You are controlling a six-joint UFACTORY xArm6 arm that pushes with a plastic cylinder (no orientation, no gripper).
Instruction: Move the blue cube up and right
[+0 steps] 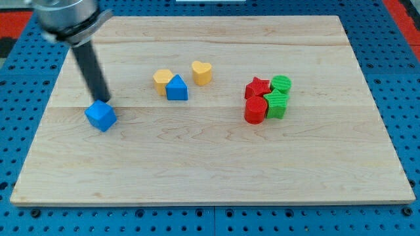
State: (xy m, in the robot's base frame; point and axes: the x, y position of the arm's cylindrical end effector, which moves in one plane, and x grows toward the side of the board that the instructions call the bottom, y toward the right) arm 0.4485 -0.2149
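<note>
The blue cube (100, 116) lies on the wooden board (210, 164) at the view's left. My tip (104, 100) stands at the cube's upper edge, touching or nearly touching it. The dark rod rises from there toward the view's top left. A blue triangular block (176, 88) sits near the board's middle, against a yellow block (163, 80).
A yellow heart-shaped block (202, 72) lies right of the yellow block. At the view's right is a tight cluster: a red star (257, 87), a red cylinder (255, 110), a green round block (281, 83) and a green block (277, 103). Blue pegboard surrounds the board.
</note>
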